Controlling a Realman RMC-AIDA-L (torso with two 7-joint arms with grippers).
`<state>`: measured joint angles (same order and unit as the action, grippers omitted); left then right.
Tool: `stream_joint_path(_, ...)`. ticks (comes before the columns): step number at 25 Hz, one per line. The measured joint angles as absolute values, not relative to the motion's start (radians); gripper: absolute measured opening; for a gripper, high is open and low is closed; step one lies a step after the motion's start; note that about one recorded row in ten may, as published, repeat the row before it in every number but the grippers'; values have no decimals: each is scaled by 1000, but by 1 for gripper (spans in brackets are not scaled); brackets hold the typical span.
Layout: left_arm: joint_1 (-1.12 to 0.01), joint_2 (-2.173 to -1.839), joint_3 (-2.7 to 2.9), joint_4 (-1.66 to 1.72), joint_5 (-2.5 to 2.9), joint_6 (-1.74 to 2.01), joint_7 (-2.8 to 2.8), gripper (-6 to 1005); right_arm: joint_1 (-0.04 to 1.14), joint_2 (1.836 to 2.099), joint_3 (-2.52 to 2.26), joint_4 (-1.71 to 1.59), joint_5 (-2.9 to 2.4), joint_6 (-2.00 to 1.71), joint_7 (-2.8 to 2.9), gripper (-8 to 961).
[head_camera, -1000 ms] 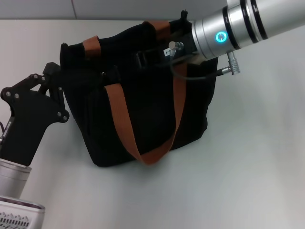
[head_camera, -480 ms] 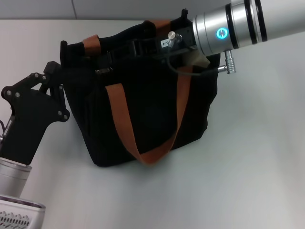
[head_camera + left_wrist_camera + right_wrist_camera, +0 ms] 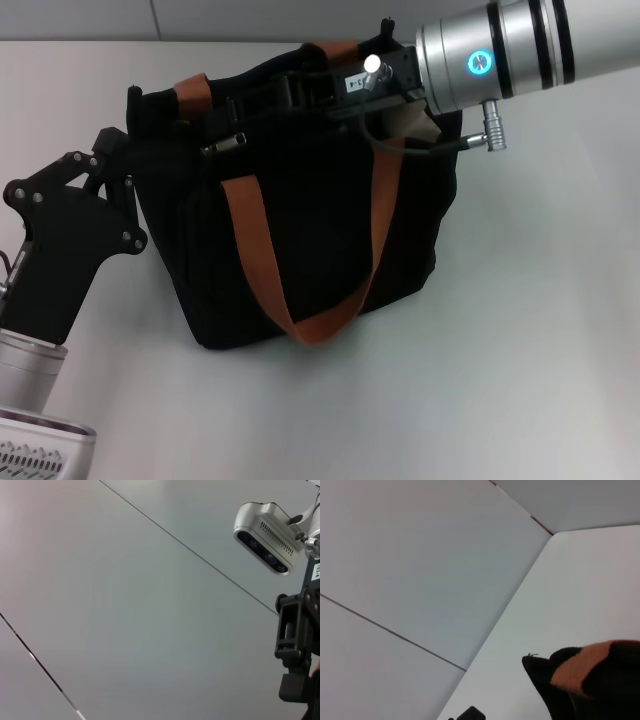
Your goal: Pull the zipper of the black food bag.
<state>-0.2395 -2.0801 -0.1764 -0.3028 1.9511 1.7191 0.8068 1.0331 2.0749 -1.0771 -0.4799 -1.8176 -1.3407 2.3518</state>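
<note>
Zipper hardware, a small silver metal pull tab (image 3: 225,144) on its black track, sits on the top edge of the boxy black fabric food bag (image 3: 300,230), toward the end nearest the left gripper and right by the right gripper's tip. That bag stands upright on the pale white tabletop (image 3: 520,340), its near orange-brown webbing handle (image 3: 300,260) hanging in a loop down the front face. The right gripper (image 3: 285,95), black and carried on a silver arm with a glowing blue ring, reaches over the bag's top edge just beside the far handle; whether its fingers are apart, together or clamped on anything cannot be told, since they merge with the dark fabric. The left gripper (image 3: 110,165), a black linkage, rests against the bag's end wall, and its fingers are shut. The main risk, as I judge it, is that the right gripper has no real hold on the tab, so any pull would slide off or drag fabric instead. A second risk is the soft bag tipping or sliding along the tabletop if the left gripper's brace is too light. The dangling black cable (image 3: 400,140) beside the wrist could also snag the handle.
</note>
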Motion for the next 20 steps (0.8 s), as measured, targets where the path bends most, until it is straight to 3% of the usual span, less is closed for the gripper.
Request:
stream_joint_path(8,-239,-2080,-176,-303,1951,1719,807,16,1032,2077,-1085,-476,-1819,-1341,2346,412)
stream_joint_path(14,-239,-2080,-176,-301,1951,1721,807,16,1038,2078,-1095,-490,-1849,-1320,2345,348)
stream_joint_path(20,-238,-2080,-175,-303,1951,1723,807,16,1036,2069,-1101,-494,-1872,-1291,2348,360)
